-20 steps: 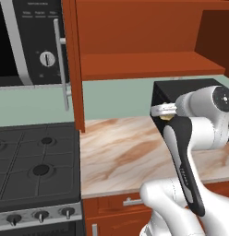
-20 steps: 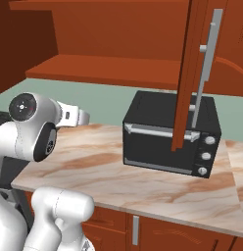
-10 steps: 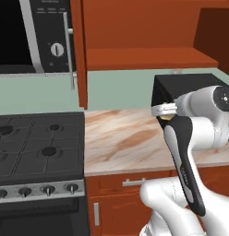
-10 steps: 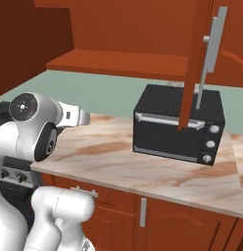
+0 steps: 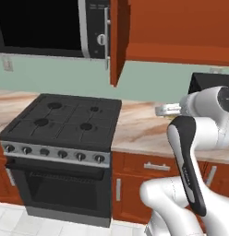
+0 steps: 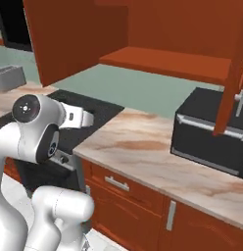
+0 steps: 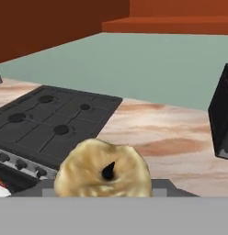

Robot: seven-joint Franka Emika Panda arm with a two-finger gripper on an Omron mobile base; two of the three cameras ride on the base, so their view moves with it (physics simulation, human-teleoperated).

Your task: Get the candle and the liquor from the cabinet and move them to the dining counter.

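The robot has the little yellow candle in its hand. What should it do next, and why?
Probably keep carrying it, hand steady, while the base drives off to find the dining counter. The candle sits at the gripper, but ahead lie just the stove, a short worktop and a black toaster oven, so there's no place to put it down yet.

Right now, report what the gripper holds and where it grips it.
The gripper holds the yellowish-gold candle, seen top-on in the hand view. The fingers are hidden, so the exact place of the hold cannot be told.
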